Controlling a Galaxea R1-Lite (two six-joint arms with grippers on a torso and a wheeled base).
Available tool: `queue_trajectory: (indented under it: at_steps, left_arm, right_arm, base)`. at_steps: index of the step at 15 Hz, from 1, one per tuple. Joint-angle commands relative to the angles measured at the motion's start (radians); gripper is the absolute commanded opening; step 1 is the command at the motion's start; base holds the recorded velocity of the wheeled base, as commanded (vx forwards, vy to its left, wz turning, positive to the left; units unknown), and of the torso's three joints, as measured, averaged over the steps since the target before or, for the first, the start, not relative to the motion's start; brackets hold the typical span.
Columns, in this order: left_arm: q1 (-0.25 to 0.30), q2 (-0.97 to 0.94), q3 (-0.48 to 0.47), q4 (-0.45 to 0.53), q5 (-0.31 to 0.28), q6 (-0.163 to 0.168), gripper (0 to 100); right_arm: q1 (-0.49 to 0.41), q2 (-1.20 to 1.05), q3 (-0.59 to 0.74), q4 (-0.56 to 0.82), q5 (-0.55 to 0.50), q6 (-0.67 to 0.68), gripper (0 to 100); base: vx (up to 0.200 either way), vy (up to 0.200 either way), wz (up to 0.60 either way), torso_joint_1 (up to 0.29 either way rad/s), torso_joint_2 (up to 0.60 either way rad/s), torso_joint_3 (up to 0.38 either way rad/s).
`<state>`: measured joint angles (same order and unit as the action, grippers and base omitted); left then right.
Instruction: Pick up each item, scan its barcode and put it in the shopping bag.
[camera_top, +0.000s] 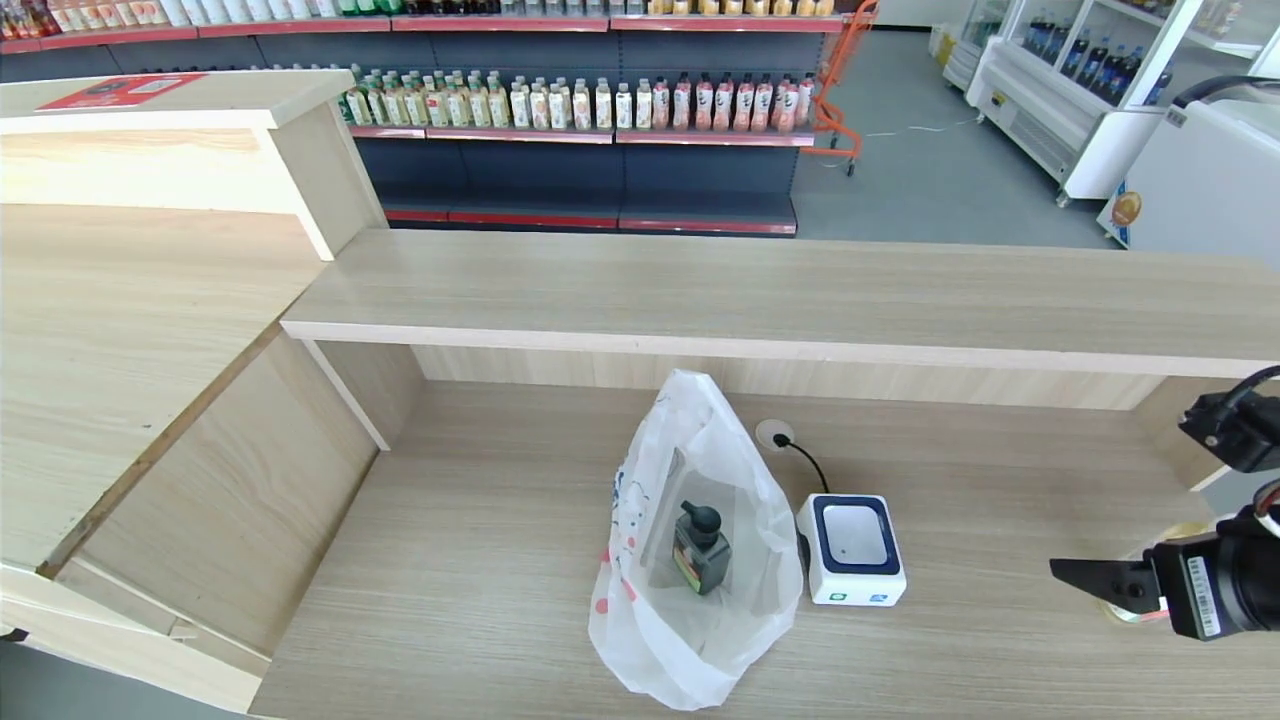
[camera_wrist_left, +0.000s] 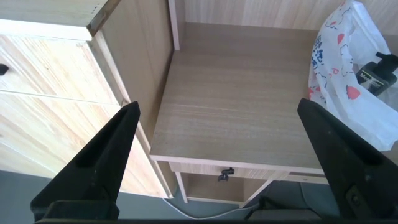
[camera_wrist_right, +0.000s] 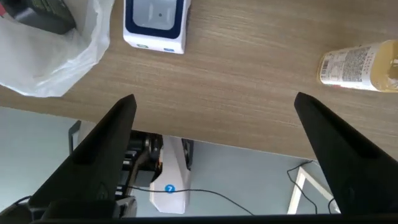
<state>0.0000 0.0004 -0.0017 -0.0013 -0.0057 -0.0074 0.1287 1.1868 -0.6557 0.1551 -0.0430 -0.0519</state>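
Shopping bag (camera_top: 690, 650) stands mid-counter (camera_top: 480, 560) with a dark pump bottle (camera_top: 700, 548) inside. Scanner (camera_top: 852, 548) sits just right of the bag. A pale drink bottle (camera_wrist_right: 359, 64) stands upright further right, near the right gripper (camera_wrist_right: 214, 99); its jaws are spread and empty. The left gripper (camera_wrist_left: 217, 109) is left of the bag, jaws spread and empty.

bottle (camera_top: 700, 550) in bag (camera_top: 640, 640); scanner (camera_top: 852, 548) right of bag
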Motion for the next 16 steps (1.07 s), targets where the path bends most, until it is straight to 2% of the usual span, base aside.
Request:
queue_trajectory:
  at_steps: [1,7,10,12,14,16]
  left_arm:
    - [0.0,0.0,0.0,0.0,0.0,0.0,100]
    - [0.0,0.0,0.0,0.0,0.001,0.0,100]
    - [0.0,0.0,0.0,0.0,0.0,-0.002,100]
    - [0.0,0.0,0.0,0.0,0.0,0.0,100]
    - [0.0,0.0,0.0,0.0,0.0,0.0,100]
    - [0.0,0.0,0.0,0.0,0.0,0.001,100]
  right_arm:
    - [-0.001,-0.021,-0.001,0.0,-0.002,0.007,100]
    - [-0.004,-0.006,0.016,0.006,-0.021,0.023,100]
    - [-0.004,0.024,0.022,0.009,-0.048,0.073,100]
    - [-0.006,0.031,0.025,0.009,-0.06,0.089,100]
    - [-0.043,0.05,0.031,0.012,-0.152,0.089,100]
    - [-0.095,0.063,0.042,0.058,-0.184,0.084,100]
  base:
    - [-0.2,0.0,0.0,0.002,0.0,-0.002]
    - [-0.2,0.0,0.0,0.005,0.01,0.002]
    - [0.0,0.0,0.0,0.0,0.0,0.0]
    - [0.0,-0.2,0.0,0.0,0.0,0.005]
    - [0.0,-0.2,0.0,-0.002,-0.01,0.009]
    - [0.0,-0.2,0.0,0.019,0.0,0.005]
